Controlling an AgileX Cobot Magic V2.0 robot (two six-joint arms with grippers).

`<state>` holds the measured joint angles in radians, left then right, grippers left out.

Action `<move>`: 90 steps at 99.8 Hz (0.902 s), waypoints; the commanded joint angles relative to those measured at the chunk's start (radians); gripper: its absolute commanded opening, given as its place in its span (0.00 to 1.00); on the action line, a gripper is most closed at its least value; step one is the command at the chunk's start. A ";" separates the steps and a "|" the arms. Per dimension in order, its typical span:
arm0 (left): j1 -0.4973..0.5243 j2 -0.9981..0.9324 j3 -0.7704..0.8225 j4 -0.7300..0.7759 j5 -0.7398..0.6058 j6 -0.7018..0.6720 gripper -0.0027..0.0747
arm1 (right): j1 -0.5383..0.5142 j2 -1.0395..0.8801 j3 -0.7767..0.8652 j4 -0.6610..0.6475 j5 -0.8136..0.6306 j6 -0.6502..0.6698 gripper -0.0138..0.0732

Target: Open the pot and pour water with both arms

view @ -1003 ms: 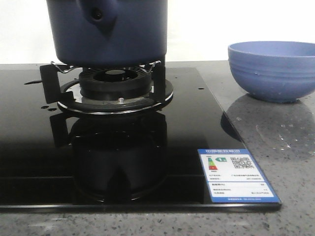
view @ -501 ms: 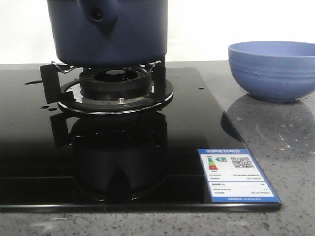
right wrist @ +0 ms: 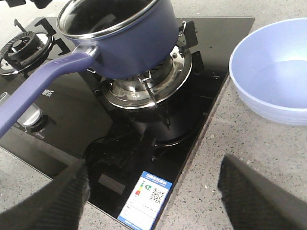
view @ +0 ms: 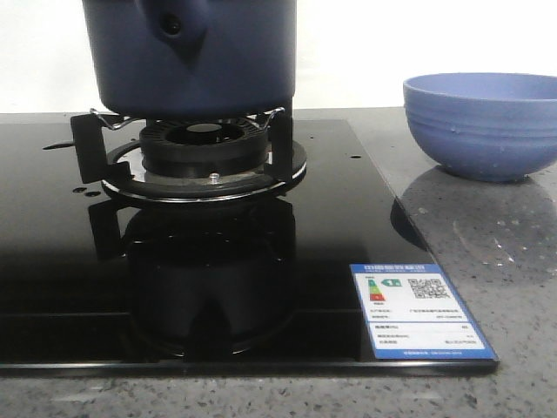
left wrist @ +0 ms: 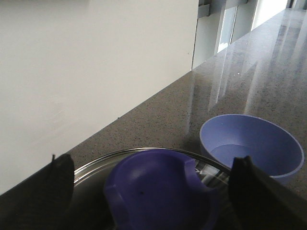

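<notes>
Pot (view: 193, 54) sits on the burner (view: 204, 150) of the black hob (view: 331, 218) in the front view, bowl (view: 480, 124) to its right on the tabletop (view: 496, 252). Left gripper (left wrist: 153, 191) stands wide above what looks like the lid knob (left wrist: 160, 189), not touching it. Right gripper (right wrist: 153, 196) hangs wide, holding nothing, over the hob near the pot.

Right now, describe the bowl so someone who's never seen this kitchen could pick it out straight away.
Start at the black glass cooktop on the speckled grey counter. Just off its right edge, on the counter itself, sits the bowl. It is an open, rounded, lighter blue dish with faint ribs, unlike the larger dark navy pot, which has straight sides and a long handle and stands on the burner.
</notes>
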<state>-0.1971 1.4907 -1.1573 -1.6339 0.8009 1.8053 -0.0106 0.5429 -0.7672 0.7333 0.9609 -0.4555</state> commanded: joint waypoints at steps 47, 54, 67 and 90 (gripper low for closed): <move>-0.064 0.029 -0.031 -0.051 -0.018 0.003 0.74 | -0.008 0.008 -0.028 0.032 -0.042 -0.014 0.75; -0.064 0.032 -0.031 -0.051 -0.018 0.003 0.69 | -0.008 0.008 -0.028 0.032 -0.042 -0.014 0.75; -0.064 0.032 -0.031 -0.085 -0.005 0.003 0.55 | -0.008 0.008 -0.028 0.032 -0.042 -0.014 0.75; -0.064 0.032 -0.031 -0.132 -0.003 0.003 0.37 | -0.008 0.008 -0.028 0.032 -0.044 -0.014 0.75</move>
<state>-0.2553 1.5597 -1.1573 -1.6777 0.7591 1.8074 -0.0106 0.5429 -0.7672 0.7333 0.9609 -0.4555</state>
